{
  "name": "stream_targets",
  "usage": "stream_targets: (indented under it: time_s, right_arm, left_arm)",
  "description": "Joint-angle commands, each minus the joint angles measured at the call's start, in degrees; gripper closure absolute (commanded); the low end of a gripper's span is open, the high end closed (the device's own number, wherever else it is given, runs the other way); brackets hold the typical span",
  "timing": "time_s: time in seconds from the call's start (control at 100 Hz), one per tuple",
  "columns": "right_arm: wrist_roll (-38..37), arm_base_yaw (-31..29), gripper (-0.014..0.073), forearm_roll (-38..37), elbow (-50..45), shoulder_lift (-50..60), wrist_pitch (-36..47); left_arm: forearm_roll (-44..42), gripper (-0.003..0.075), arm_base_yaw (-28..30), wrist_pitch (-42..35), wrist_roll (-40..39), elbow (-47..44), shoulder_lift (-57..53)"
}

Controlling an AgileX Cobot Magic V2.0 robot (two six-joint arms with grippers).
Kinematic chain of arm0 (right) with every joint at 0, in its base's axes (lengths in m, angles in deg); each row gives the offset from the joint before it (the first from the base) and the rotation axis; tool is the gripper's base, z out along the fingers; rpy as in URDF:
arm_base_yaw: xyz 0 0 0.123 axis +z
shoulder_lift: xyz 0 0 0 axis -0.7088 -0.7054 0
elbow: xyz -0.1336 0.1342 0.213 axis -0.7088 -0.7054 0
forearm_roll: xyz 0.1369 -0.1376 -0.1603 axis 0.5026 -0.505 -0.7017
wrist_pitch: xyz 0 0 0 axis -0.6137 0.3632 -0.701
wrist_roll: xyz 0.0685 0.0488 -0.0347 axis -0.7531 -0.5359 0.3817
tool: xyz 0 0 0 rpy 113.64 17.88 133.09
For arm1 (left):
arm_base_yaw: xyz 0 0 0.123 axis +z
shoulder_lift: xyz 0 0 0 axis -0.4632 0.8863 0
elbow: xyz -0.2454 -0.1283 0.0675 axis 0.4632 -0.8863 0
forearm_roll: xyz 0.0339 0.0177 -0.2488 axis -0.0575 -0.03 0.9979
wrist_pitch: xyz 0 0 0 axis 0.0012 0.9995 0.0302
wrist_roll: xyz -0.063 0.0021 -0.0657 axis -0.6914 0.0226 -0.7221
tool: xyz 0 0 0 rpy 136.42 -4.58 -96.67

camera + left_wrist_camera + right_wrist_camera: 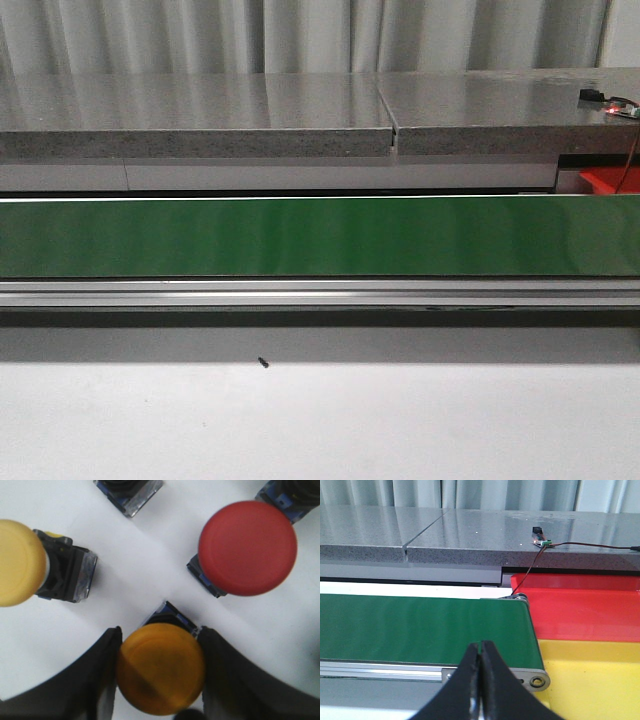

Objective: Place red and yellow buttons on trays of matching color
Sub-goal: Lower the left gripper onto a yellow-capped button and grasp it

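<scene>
Left gripper [161, 672] has its two black fingers [97, 680] set on either side of a yellow button [161, 669], at the domed cap; it is still closing on that cap. This button stands upright on the white surface [140, 565], its cap facing the wrist camera and its long axis running straight down into the dark block of its base, a corner of which shows beyond the cap.

A red button [247, 547] stands near it, also cap-up, with its blue-and-clear base peeking out at one side. A second yellow button [20, 562] stands upright too, cap toward the frame edge and black body [67, 572] showing toward the middle. Another button base [129, 494] sits beyond, its cap out of view.

Right gripper [480, 680] points nearly level with its fingers pressed together, nothing between them, in front of the end of the green conveyor belt [420, 630]. Just past the belt's end roller sit a red tray [580, 610] and a yellow tray [592, 680], side by side and touching; the parts in view hold no buttons.

From the front, only the belt [320, 235], the grey stone ledge [200, 115] and a corner of the red tray [608, 180] show.
</scene>
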Motion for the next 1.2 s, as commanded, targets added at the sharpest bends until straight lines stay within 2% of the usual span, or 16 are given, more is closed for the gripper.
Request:
stream_targets:
  time_s: [0.0,0.15,0.27,0.4,0.49,0.62,0.74,0.97,1.19]
  right_arm:
    - [0.0,-0.4,0.0662,-0.2,1.0,0.9,4.6]
    - [0.0,-0.4,0.0662,-0.2,1.0,0.9,4.6]
    - [0.0,-0.4,0.0662,-0.2,1.0,0.9,4.6]
    - [0.0,-0.4,0.0662,-0.2,1.0,0.9,4.6]
    - [0.0,-0.4,0.0662,-0.2,1.0,0.9,4.6]
    - [0.0,-0.4,0.0662,-0.2,1.0,0.9,4.6]
    - [0.0,-0.4,0.0662,-0.2,1.0,0.9,4.6]
    - [0.0,-0.4,0.0662,-0.2,1.0,0.9,4.6]
    - [0.0,-0.4,0.0662,-0.2,1.0,0.9,4.6]
  left_arm:
    - [-0.1,0.0592,-0.4,-0.9,-0.1,1.6,-2.4]
    - [-0.3,0.0692,-0.4,2.2,-0.1,1.6,-3.9]
    - [-0.3,0.0722,-0.4,4.3,-0.1,1.6,-7.6]
    - [0.4,0.0727,-0.4,6.0,1.7,1.7,-13.6]
    - [3.8,0.0729,-0.4,6.0,4.9,1.7,-18.0]
    - [14.9,0.0728,-0.4,6.3,15.3,3.8,-21.9]
    - [24.6,0.0728,-1.2,9.9,24.7,7.3,-22.0]
    - [24.0,0.0728,-6.6,10.6,25.4,12.3,-20.1]
    - [22.4,0.0728,-12.8,10.7,25.4,13.4,-15.2]
